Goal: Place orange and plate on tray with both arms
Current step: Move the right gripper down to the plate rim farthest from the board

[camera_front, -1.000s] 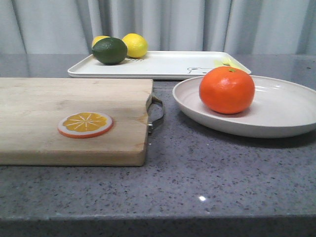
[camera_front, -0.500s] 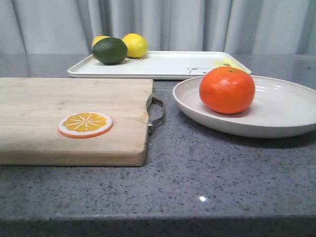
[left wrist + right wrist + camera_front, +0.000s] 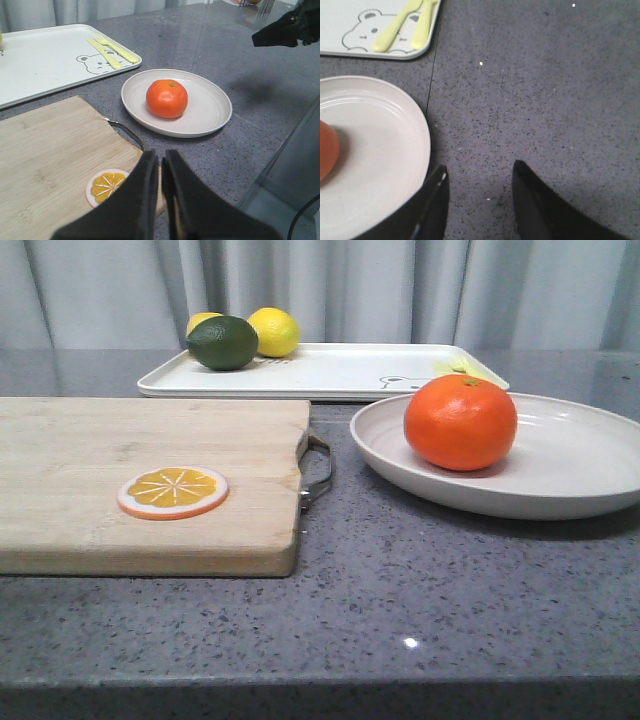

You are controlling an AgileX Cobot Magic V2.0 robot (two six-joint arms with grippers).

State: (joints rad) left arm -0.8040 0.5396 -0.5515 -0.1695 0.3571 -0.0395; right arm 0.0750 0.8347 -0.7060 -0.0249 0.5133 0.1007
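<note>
Countertop (image 3: 420, 620), grey and speckled, fills the near ground, and neither arm shows in the front view. On the near left lies a wooden cutting board (image 3: 140, 480) with a flat orange slice (image 3: 172, 491) on it and a metal handle (image 3: 316, 472) at its right end. Just right of the handle sits the plate (image 3: 560, 475), and the orange (image 3: 460, 422) rests inside it, toward its left side, stem dimple up. Beyond both, at the far edge of the counter, is the tray (image 3: 340, 370), carrying a dark green lime (image 3: 222, 342) and two lemons (image 3: 273, 331) at its left end and pale yellow cutlery (image 3: 460, 365) at its right; the middle is bare. The left gripper (image 3: 160, 165) hangs above the board's right end with its fingers pressed together, holding nothing. The right gripper (image 3: 479, 175) moves well above the counter off to the right of the plate, fingers parted and empty. Nothing is grasped yet, so the approach seems the step in hand. To do it well, the left fingers should part before descending on the orange and close around its widest girth, since a glossy sphere may roll; the right should slide one finger under the raised rim and lift level.
</note>
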